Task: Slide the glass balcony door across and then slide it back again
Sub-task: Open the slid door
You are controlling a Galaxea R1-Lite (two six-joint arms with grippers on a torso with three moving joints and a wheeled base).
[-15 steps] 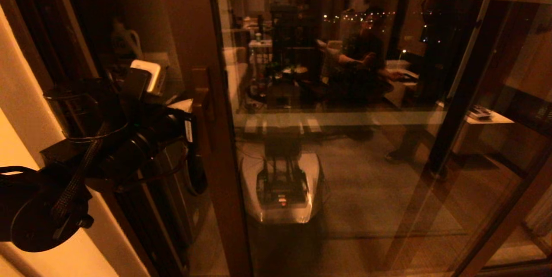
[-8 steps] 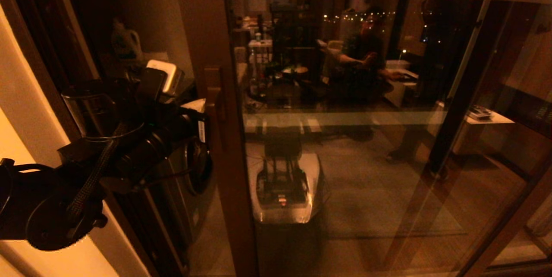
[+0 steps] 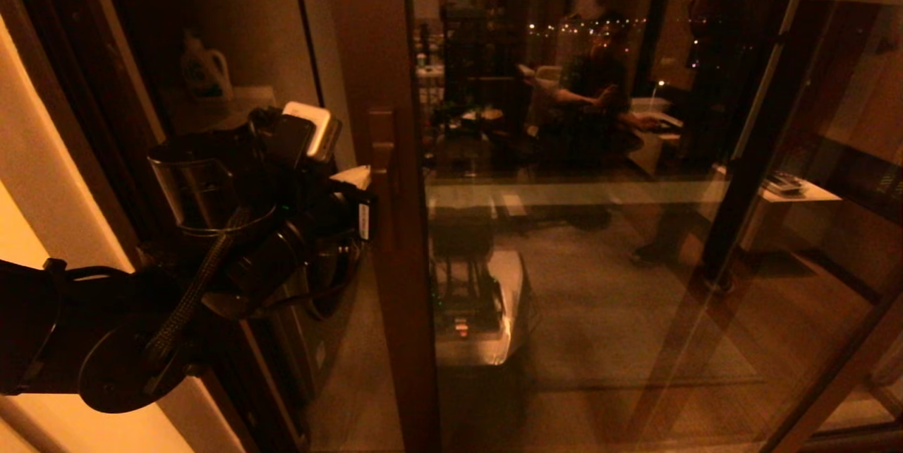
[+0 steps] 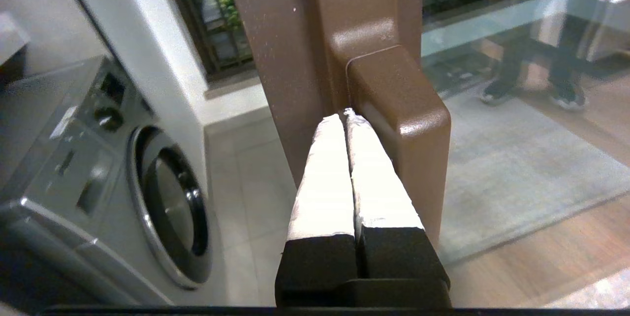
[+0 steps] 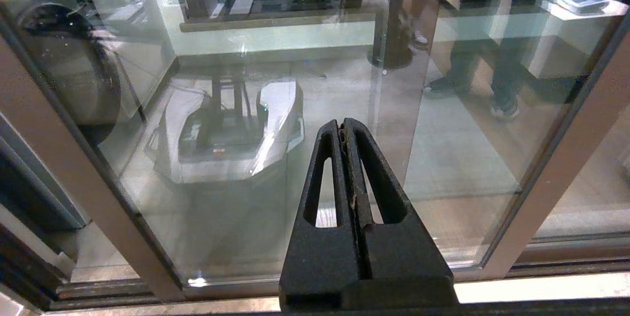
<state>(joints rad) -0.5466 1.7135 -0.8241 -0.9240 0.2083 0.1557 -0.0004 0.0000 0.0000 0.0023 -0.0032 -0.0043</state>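
STEP: sliding across, judged | LEFT: left gripper [image 4: 344, 116] clenched, tips pressed beside handle [image 4: 398, 124] of door [image 3: 600, 227] | RIGHT: right gripper [image 5: 343, 126] clenched, idle facing glass | NEXT: steady sideways push, tips against handle

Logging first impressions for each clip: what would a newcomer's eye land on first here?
First the glass balcony door, filling most of the head view and mirroring a lit room. Next the left gripper, shut, with its tips pressed against the door's blocky brown handle. A washing machine stands in the opening beside the door's left edge.
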